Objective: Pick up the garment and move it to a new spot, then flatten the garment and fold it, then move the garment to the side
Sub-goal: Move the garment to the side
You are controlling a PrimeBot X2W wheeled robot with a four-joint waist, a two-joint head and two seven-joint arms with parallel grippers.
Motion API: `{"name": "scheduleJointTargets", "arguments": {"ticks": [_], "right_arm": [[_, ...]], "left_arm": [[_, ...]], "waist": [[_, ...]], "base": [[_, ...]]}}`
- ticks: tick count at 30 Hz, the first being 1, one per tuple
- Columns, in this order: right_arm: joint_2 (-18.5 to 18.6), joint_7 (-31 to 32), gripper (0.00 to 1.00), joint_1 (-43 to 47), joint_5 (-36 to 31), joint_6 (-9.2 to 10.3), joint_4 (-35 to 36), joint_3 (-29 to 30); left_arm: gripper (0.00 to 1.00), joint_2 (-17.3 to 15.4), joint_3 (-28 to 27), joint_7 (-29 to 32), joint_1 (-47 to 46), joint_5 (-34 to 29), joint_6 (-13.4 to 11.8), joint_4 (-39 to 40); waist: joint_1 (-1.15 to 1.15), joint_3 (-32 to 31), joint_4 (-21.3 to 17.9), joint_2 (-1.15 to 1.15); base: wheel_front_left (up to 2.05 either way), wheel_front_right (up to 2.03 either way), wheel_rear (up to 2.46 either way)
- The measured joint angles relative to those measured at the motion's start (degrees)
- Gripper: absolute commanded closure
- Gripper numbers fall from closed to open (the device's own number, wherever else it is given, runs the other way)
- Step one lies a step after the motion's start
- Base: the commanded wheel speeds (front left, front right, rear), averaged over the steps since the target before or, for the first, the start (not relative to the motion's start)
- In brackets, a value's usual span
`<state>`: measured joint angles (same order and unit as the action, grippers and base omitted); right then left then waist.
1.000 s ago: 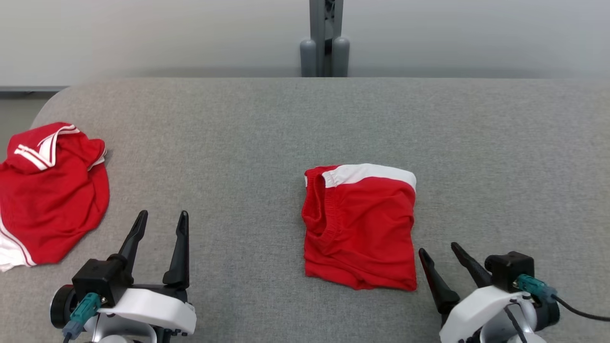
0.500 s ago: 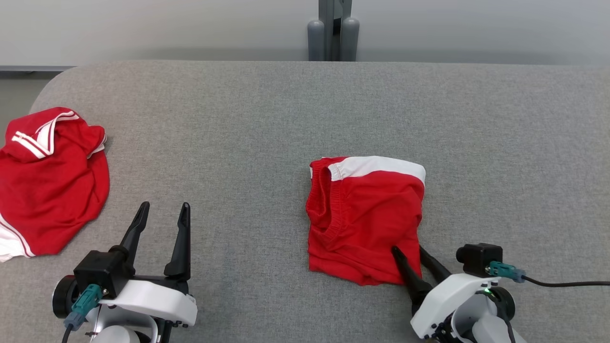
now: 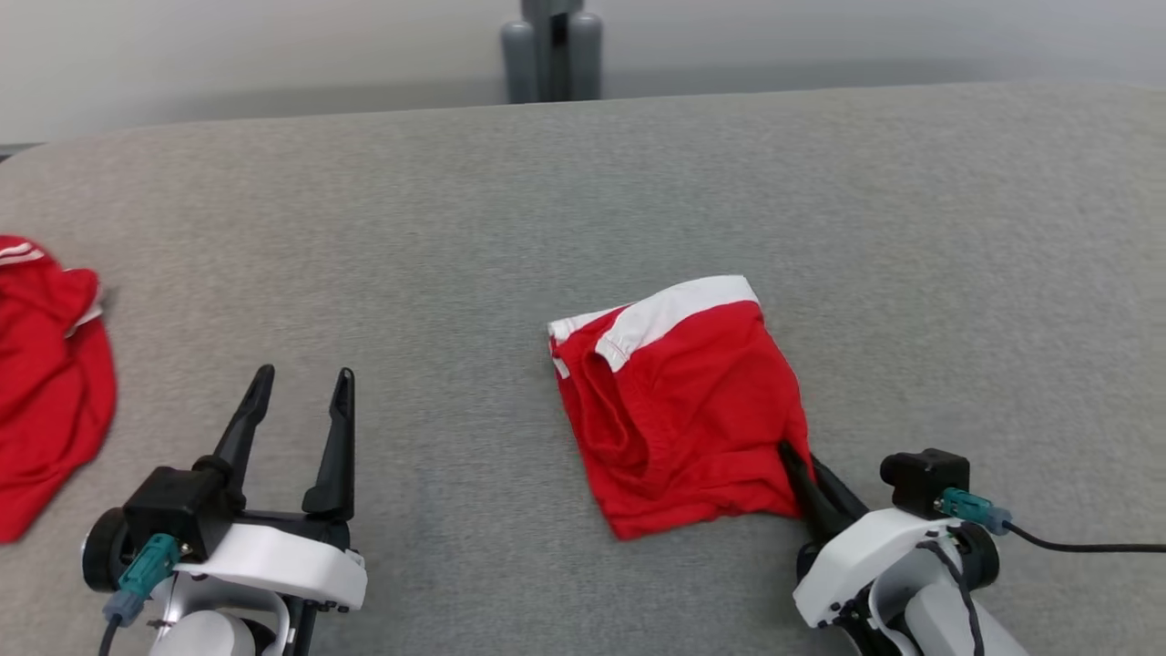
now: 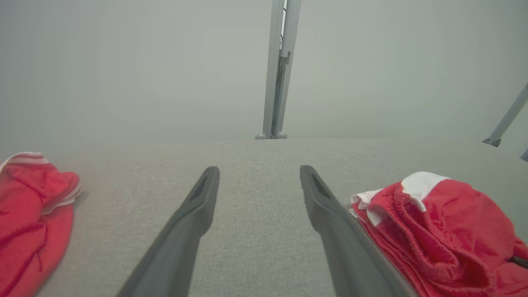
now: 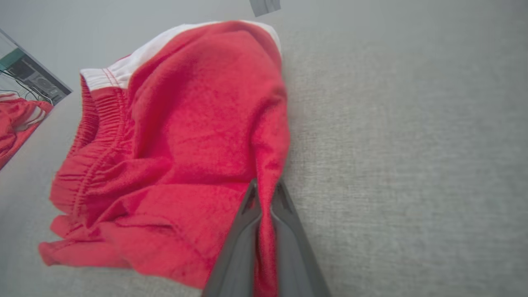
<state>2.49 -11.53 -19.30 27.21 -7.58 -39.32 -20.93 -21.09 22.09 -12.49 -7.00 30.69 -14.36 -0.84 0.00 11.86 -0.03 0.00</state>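
The garment (image 3: 679,401) is a folded pair of red shorts with a white band, lying on the grey table right of centre; it also fills the left of the right wrist view (image 5: 177,144) and sits at the right of the left wrist view (image 4: 445,231). My right gripper (image 3: 794,457) is shut on the garment's near right corner, and a ridge of red cloth is pinched between its fingers (image 5: 266,194). My left gripper (image 3: 301,387) stands open over bare table at the lower left, well apart from the garment, with nothing between its fingers (image 4: 198,206).
A second red garment with white stripes (image 3: 46,392) lies crumpled at the table's left edge. A grey post (image 3: 551,46) stands behind the table's far edge. The grey table (image 3: 956,273) stretches bare to the right of the shorts.
My right gripper moved in onto the garment's near right corner and closed on it, and the garment has turned slightly. The camera has shifted. The left gripper stayed open.
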Motion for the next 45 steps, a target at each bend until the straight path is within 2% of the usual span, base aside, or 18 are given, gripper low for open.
{"name": "scheduleJointTargets", "arguments": {"ticks": [2, 3, 8, 13, 17, 23, 30, 31, 32, 33, 42, 45], "right_arm": [[0.0, -0.1, 1.00, 0.3, -2.1, 0.01, 0.5, 1.7], [0.1, 0.4, 1.00, 1.9, -8.4, 0.01, 2.9, 9.1], [0.2, 0.4, 1.00, 0.4, -10.8, 0.02, 3.5, 13.9], [0.2, -0.7, 1.00, -6.0, -11.5, 0.02, 0.6, 17.9], [0.8, -2.3, 1.00, -12.1, -11.9, 0.04, -3.8, 21.3], [4.4, -3.4, 1.00, -18.5, -14.4, 0.07, -9.7, 28.9], [4.3, -3.5, 1.00, -19.8, -21.4, 0.08, -7.8, 36.0], [3.8, -3.5, 0.91, -19.8, -22.0, 0.07, -7.7, 36.6], [3.8, -3.5, 0.61, -19.8, -22.0, 0.07, -7.7, 36.6], [3.2, -3.6, 0.01, -19.7, -23.3, 0.08, -7.5, 37.0], [1.9, -3.6, 0.00, -16.8, -26.2, 0.08, -3.3, 40.7], [1.6, -3.6, 0.00, -15.1, -26.3, 0.07, 0.3, 41.1]], "left_arm": [[0.00, -0.6, -0.2, 0.2, -0.2, -0.1, 0.0, 0.5], [0.00, -2.8, 0.1, 2.0, -2.0, -1.6, -0.1, 3.8], [0.00, -4.2, 0.8, 4.1, -4.4, -3.0, 0.0, 6.1], [0.00, -5.6, 1.3, 6.4, -6.6, -4.1, 0.0, 8.0], [0.00, -6.9, 1.5, 8.0, -8.3, -4.6, 0.5, 8.9], [0.00, -7.5, 2.5, 9.7, -10.3, -5.7, 1.0, 10.1], [0.00, -8.1, 2.9, 10.5, -10.9, -5.9, 1.1, 10.8], [0.00, -8.2, 2.9, 10.7, -10.9, -5.9, 1.1, 10.9], [0.00, -8.2, 2.9, 10.7, -10.9, -5.9, 1.1, 10.9], [0.00, -8.3, 3.0, 10.7, -10.9, -5.9, 1.1, 10.9], [0.00, -7.7, 3.1, 9.8, -11.1, -5.6, 1.1, 10.1], [0.00, -6.9, 3.3, 8.8, -10.8, -5.1, 1.1, 9.1]], "waist": [[0.00, 0.4, -1.7, 0.00], [0.00, 2.3, -9.1, 0.00], [0.00, 4.3, -14.6, 0.00], [0.00, 6.6, -19.2, 0.00], [0.00, 8.9, -21.8, 0.00], [0.00, 12.2, -23.5, 0.00], [0.00, 14.1, -23.1, 0.00], [0.00, 14.2, -23.0, 0.00], [0.00, 14.2, -23.0, 0.00], [0.00, 14.3, -22.8, 0.00], [0.00, 13.3, -21.6, 0.00], [0.00, 12.0, -21.1, 0.00]], "base": [[0.00, 0.00, 0.00], [0.00, 0.00, 0.00], [0.00, 0.00, 0.00], [0.00, 0.00, 0.00], [0.00, 0.00, 0.00], [0.00, 0.00, 0.00], [0.00, 0.00, 0.00], [0.00, 0.00, 0.00], [0.00, 0.00, 0.00], [0.00, 0.00, 0.00], [0.00, 0.00, 0.00], [0.00, 0.00, 0.00]]}}
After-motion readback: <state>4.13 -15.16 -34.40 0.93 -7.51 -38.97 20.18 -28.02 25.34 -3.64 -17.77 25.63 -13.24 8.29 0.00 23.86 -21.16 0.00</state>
